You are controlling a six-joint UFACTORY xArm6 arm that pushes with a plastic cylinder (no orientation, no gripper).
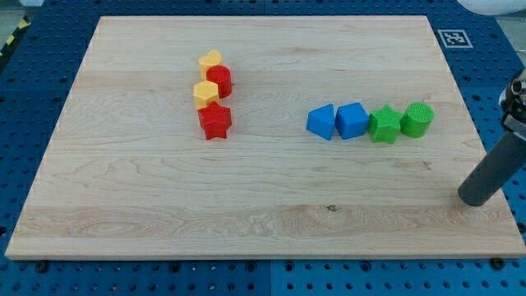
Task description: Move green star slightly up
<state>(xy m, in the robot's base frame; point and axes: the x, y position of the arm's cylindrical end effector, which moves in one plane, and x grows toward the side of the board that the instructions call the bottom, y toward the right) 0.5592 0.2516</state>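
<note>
The green star [384,125] lies on the wooden board [263,205] at the right, in a row of blocks. A blue cube-like block [352,120] touches its left side and a green cylinder [417,119] touches its right side. A blue triangular block [322,122] is at the row's left end. My tip [474,199] rests on the board near its right edge, below and to the right of the green star, well apart from it.
A column of blocks stands left of centre: a yellow block [210,62], a red cylinder [220,80], a yellow block [205,92] and a red star [214,121]. A marker tag [454,38] lies beyond the board's top right corner.
</note>
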